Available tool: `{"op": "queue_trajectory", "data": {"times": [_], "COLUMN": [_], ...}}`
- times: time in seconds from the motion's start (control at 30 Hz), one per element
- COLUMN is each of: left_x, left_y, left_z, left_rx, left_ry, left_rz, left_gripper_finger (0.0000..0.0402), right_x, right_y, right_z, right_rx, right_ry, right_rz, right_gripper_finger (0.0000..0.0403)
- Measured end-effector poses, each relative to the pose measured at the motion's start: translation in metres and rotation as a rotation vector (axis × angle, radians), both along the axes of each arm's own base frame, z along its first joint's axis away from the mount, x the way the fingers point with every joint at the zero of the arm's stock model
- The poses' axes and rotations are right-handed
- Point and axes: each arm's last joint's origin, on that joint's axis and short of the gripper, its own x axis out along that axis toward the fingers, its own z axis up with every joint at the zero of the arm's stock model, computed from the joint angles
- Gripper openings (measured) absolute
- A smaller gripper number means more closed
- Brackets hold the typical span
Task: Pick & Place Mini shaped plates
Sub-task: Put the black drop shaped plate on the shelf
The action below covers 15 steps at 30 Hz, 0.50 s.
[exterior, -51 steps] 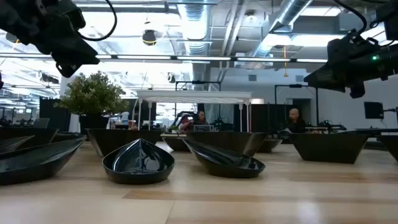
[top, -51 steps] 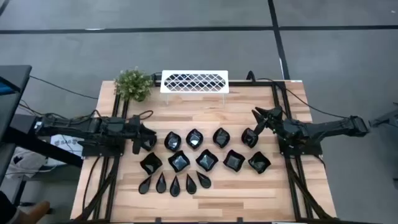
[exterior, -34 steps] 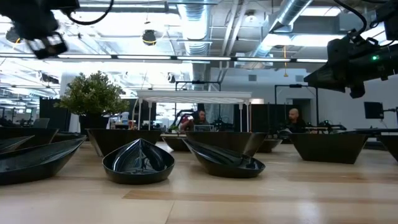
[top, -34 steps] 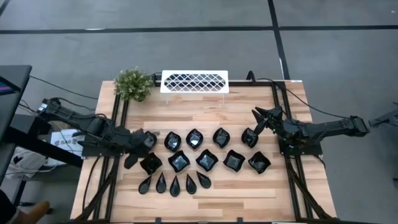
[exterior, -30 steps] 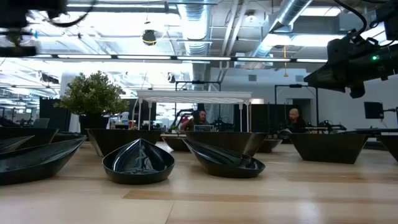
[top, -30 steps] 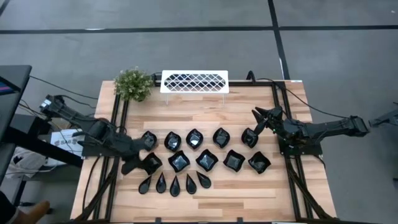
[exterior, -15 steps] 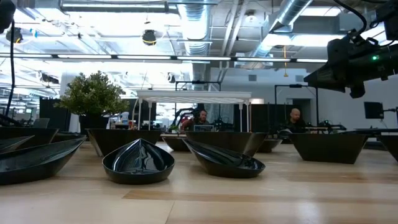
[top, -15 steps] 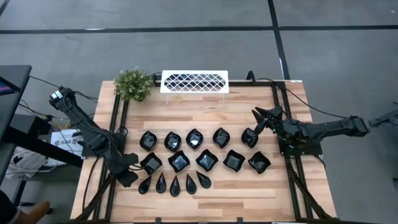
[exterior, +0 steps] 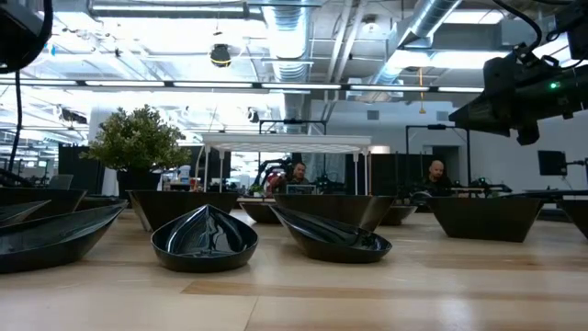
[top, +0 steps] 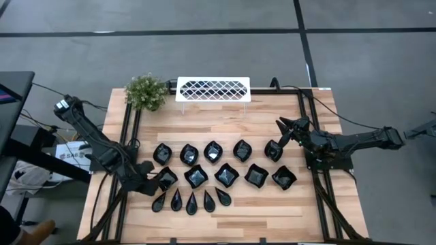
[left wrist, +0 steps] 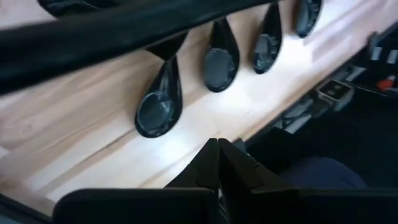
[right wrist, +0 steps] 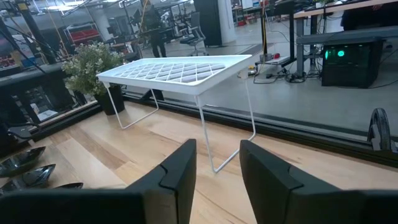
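Glossy black mini plates lie in three rows on the wooden table: leaf-like bowls at the back, wavy-edged squares in the middle, slim teardrops nearest. My left gripper is shut and empty, above the table beside the leftmost square and the leftmost teardrop. Its wrist view shows the shut fingers with teardrops ahead. My right gripper is open and empty, above the table just behind the rightmost leaf bowl; its wrist view faces the rack.
A white lattice rack stands on wire legs at the table's far edge, with a small green potted plant to its left. Black frame rails run along the table's left and right sides. Bare wood lies behind the plates and along the near edge.
My left gripper has swung from beside the leftmost leaf bowl toward the table's near edge, turning as it went, and now sits at the left end of the square and teardrop rows. No plate has moved.
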Motion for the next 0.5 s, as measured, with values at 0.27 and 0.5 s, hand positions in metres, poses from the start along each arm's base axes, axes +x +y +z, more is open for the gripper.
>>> {"op": "queue_trajectory", "data": {"times": [0.27, 0.5], "left_x": [0.004, 0.004], "left_y": [-0.01, -0.016], "left_z": [-0.022, -0.035], "left_rx": [0.008, 0.075], "left_ry": [0.172, 0.206], "left_rz": [-0.003, -0.074], "left_gripper_finger": [0.0004, 0.0008], "right_x": [0.0, 0.0], "right_y": [0.0, 0.0], "right_z": [0.0, 0.0], "right_rx": [0.0, 0.0], "right_ry": [0.0, 0.0], "right_rz": [0.0, 0.0], "right_gripper_finger": [0.0119, 0.0119]}}
